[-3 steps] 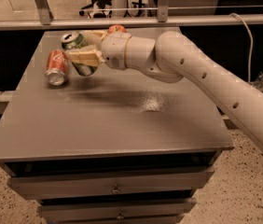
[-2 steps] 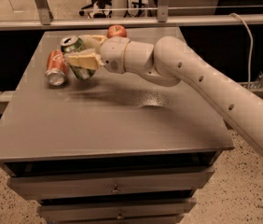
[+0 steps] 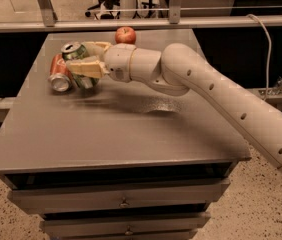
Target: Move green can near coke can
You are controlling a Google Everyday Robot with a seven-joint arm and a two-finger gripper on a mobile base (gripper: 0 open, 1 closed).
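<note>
Surveyed from largest item down. Found a grey desk (image 3: 131, 134) with drawers (image 3: 126, 203) beneath, carrying both cans toward the far-left corner. Recorded the arm (image 3: 221, 99) reaching in from the right, low over the desk top. Located the gripper (image 3: 82, 60) at the far left of the desk, opening around the green can (image 3: 74, 49), with one finger (image 3: 86, 68) laid across the can's front. Found the green can tilted, silver top uppermost, touching or just beside the coke can (image 3: 58, 73); unable to confirm whether resting on the desk or still just clear of it. Found the coke can lying on its side, silver end turned toward the front. Noted a red apple (image 3: 125, 35) upright at the far edge behind the arm, apart from both cans. Compared against a second ago: carried slightly left and lower, closing the remaining gap to the coke can and uncovering the apple, formerly half hidden by the arm; no visible displacement of the coke can. Judged the placement all but achieved. Outstanding: withdraw without nudging either can. Checked for writing: pale marks on the red can, not legible; markings on the green can largely covered by the finger, no brand readable.
</note>
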